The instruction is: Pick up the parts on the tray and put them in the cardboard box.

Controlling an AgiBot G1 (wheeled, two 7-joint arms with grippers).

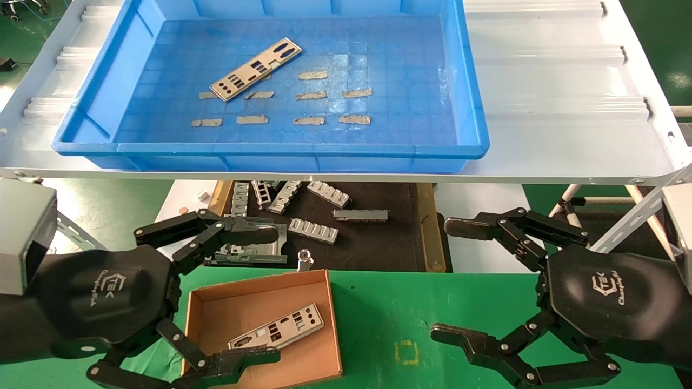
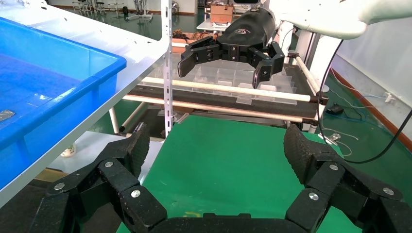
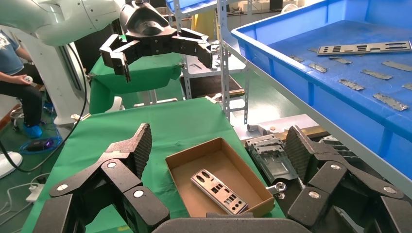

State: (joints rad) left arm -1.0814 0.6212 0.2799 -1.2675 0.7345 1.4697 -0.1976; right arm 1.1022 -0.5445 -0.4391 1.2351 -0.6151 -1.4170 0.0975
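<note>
Grippers, left (image 1: 270,294) over the shallow brown cardboard box (image 1: 208,308) holding one punched silver plate (image 1: 277,328) and right (image 1: 451,281) above bare green table (image 1: 405,302), spread wide and empty, another plate (image 1: 255,68) lying in the large blue plastic tray (image 1: 270,151).

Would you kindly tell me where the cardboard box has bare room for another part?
The cardboard box floor is bare along its far wall and left side; one part lies diagonally toward the near-right. The left end effector hangs open over its left edge.
</note>
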